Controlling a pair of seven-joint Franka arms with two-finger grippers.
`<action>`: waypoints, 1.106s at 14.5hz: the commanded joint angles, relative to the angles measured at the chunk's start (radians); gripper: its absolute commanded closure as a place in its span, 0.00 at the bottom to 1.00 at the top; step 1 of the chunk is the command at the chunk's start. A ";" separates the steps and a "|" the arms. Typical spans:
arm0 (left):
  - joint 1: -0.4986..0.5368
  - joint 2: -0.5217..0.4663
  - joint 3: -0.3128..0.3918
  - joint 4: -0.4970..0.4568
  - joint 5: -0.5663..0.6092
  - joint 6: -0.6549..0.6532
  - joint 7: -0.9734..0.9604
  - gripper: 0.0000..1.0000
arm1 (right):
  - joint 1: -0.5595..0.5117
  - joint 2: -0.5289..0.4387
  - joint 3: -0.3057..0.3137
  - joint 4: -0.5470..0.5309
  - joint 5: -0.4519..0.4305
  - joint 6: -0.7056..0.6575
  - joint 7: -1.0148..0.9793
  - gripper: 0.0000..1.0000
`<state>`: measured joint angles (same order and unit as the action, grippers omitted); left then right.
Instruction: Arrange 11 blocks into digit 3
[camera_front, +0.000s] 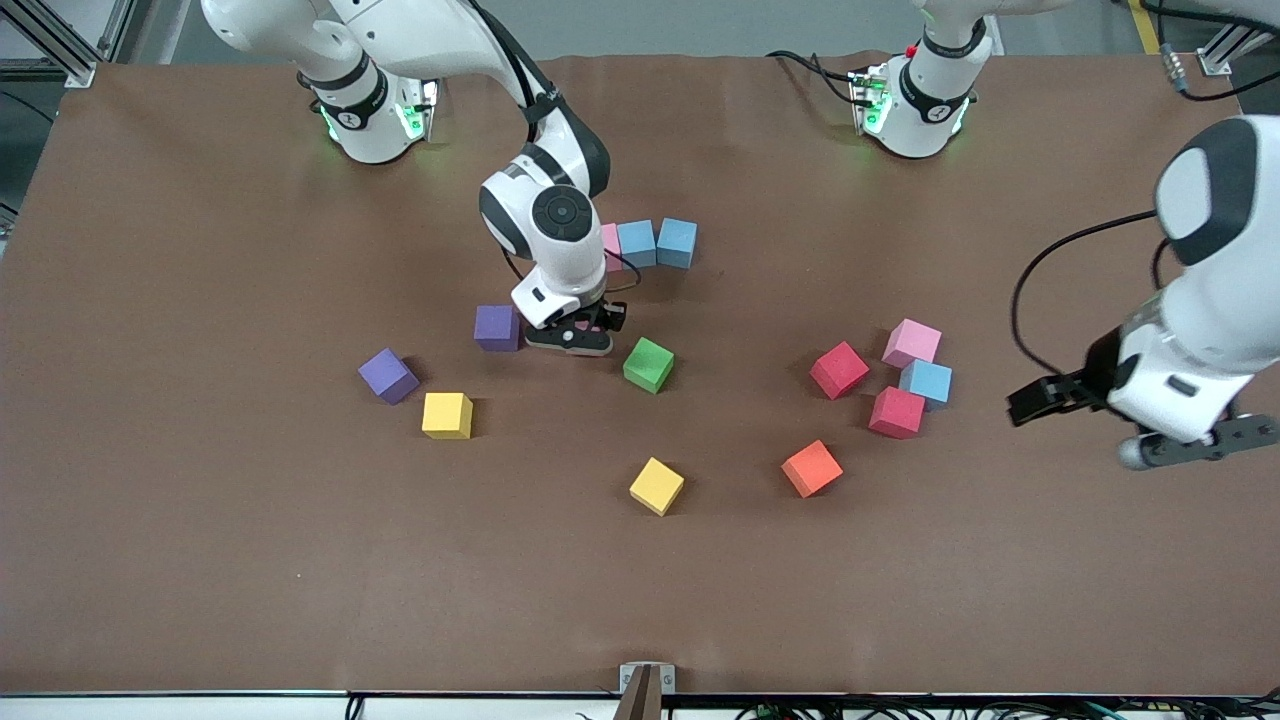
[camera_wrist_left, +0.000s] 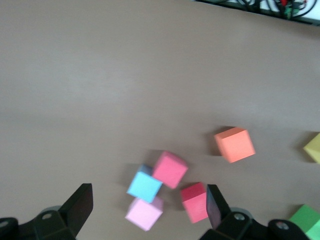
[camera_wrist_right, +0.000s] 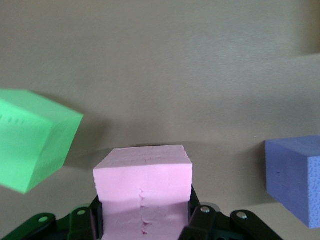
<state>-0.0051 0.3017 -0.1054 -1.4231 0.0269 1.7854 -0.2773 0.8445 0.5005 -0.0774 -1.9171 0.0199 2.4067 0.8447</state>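
1. Front view: the right gripper (camera_front: 572, 335) is hanging low over the table (camera_front: 200, 560), between a purple block (camera_front: 496, 327) and the green block (camera_front: 649, 364).
2. Right wrist view: its fingers are clamping a pink block (camera_wrist_right: 143, 192), with the green block (camera_wrist_right: 32, 137) on one flank and the purple block (camera_wrist_right: 295, 175) on the other.
3. Front view: a pink-edged block (camera_front: 611, 246) and two light blue blocks (camera_front: 636, 243) (camera_front: 677, 242) are sitting in a touching row, farther from the front camera than the right gripper and partly hidden by that arm.
4. A second purple block (camera_front: 388, 375) and a yellow cube (camera_front: 447, 415) are lying toward the right arm's end; another yellow cube (camera_front: 657, 485) and the orange block (camera_front: 811, 467) are lying nearer the front camera.
5. Two red blocks (camera_front: 839, 369) (camera_front: 896, 412), a pink block (camera_front: 911, 343) and a light blue block (camera_front: 928, 381) are clustering toward the left arm's end.
6. The left gripper (camera_front: 1035, 400) is moving above that end of the table, near this cluster.
7. Left wrist view: its fingers (camera_wrist_left: 80, 205) are standing wide apart, holding nothing.
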 joint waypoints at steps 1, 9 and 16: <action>-0.009 -0.107 0.038 -0.089 -0.021 -0.021 0.062 0.00 | 0.016 -0.066 -0.004 -0.103 0.012 0.079 -0.067 1.00; 0.034 -0.142 0.033 -0.080 -0.018 -0.133 0.052 0.00 | 0.059 -0.103 0.002 -0.252 0.014 0.232 -0.069 1.00; 0.010 -0.125 0.006 -0.072 -0.019 -0.132 0.069 0.00 | 0.062 -0.102 0.044 -0.295 0.017 0.299 -0.062 1.00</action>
<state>0.0014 0.1818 -0.1016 -1.4918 0.0220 1.6601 -0.2274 0.8992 0.4287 -0.0529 -2.1628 0.0198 2.6914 0.7910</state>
